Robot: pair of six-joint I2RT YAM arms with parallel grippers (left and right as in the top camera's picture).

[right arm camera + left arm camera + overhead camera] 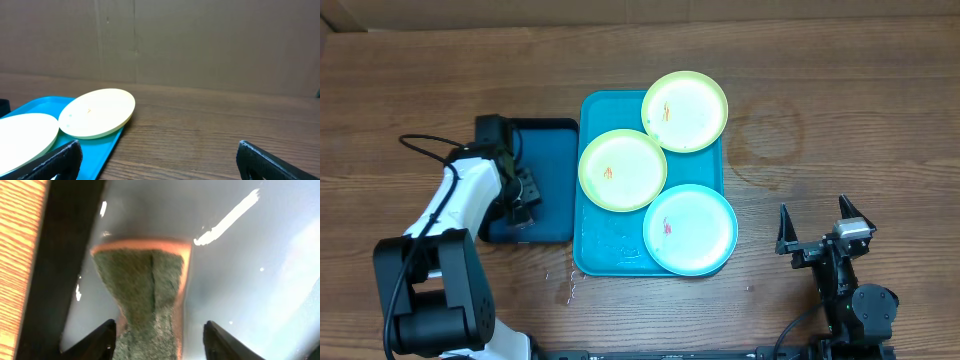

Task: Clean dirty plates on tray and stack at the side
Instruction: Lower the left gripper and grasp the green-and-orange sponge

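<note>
Sponge-grab step: my left pincer (157,332) sits half-open around the green-orange scrub sponge (145,280) in the small dark-blue tray (555,150), grip unclear. My right pincer (814,210) gapes empty. Three smeared round plastic plates (622,170) sit on the turquoise rectangular tray (610,250), middle of the bench (840,80). Next I reckon: squeeze, lift.

You can read no text, label, brand, number or sign in any of the three views, neither on the plates (684,110), the tray (605,250), the sponge (145,290) nor the table (840,90).
</note>
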